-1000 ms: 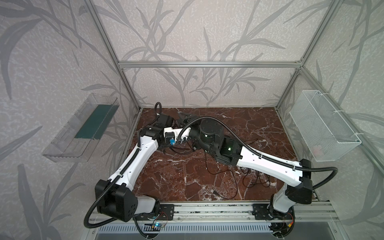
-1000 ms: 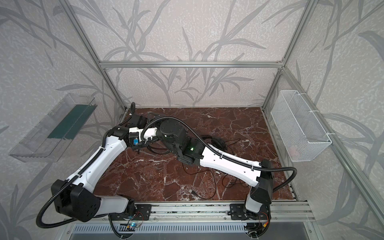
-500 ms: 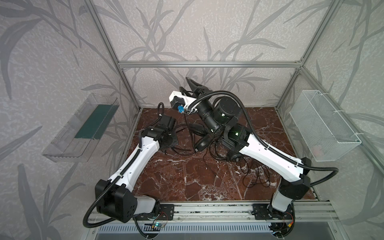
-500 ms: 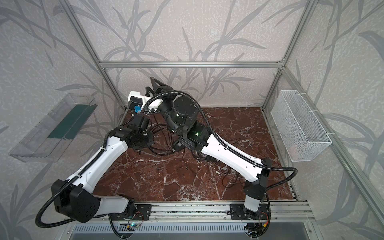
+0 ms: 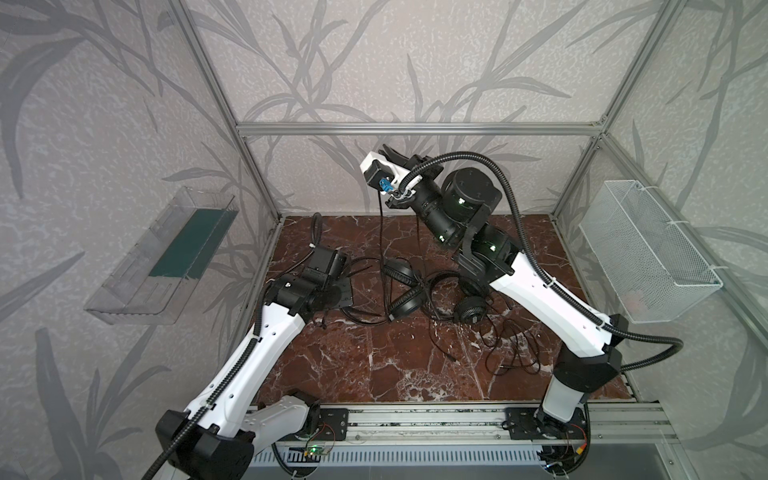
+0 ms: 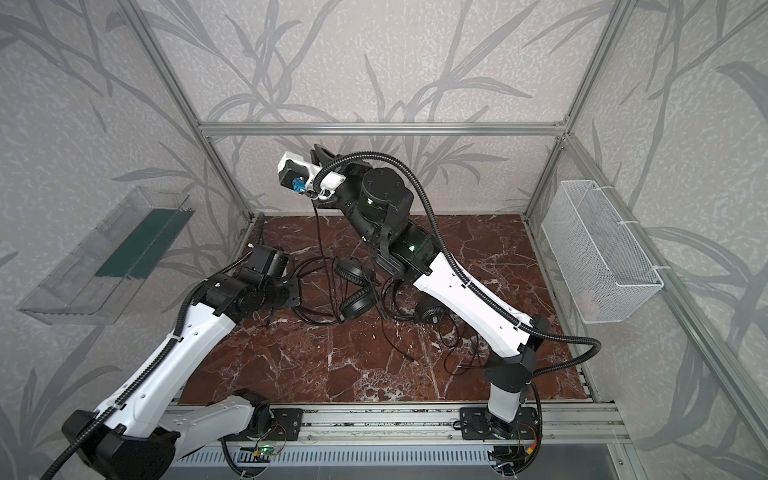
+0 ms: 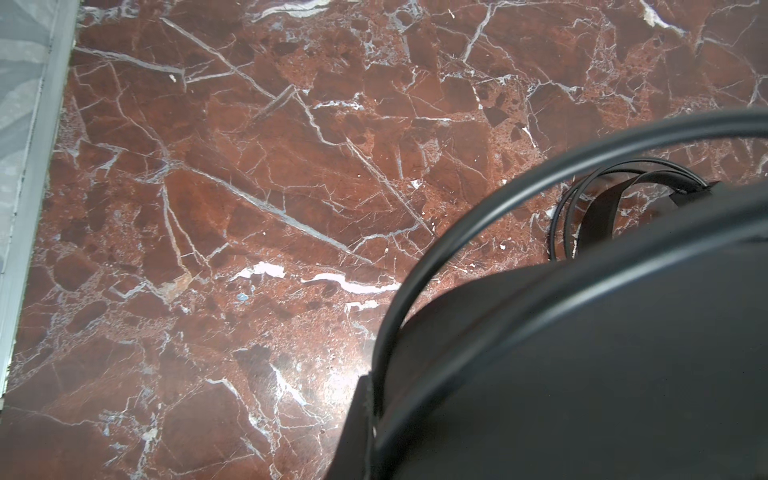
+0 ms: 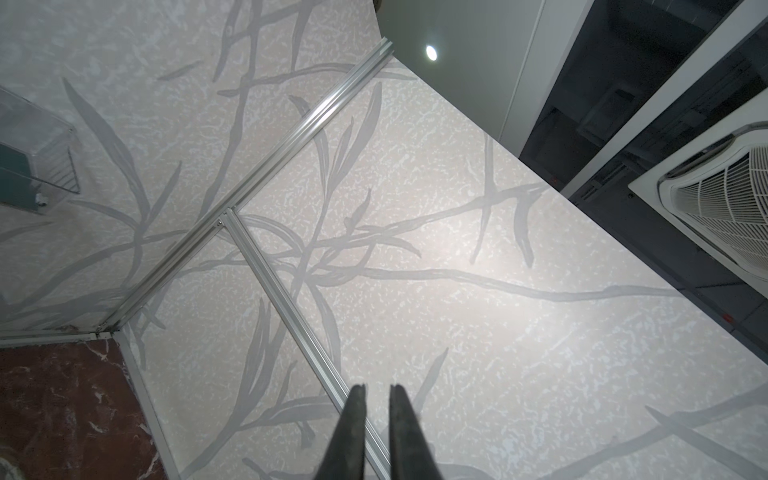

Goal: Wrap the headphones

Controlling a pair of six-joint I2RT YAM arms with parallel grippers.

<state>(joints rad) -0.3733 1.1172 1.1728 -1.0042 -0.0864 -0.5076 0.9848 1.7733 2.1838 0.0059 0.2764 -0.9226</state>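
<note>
Your wire basket [image 5: 648, 257] holds something pale, unclear; clear tray [image 5: 166, 257] has a green panel. Right gripper [image 8: 377, 390] nearly clenched, gripping nothing visible; left gripper hidden, clenched.

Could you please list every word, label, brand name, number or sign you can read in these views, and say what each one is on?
None: no view shows legible text.
The headphones show no readable brand.
The small circuit board at the front rail is too small to read.
The wire basket and clear bin carry no visible label.
</note>
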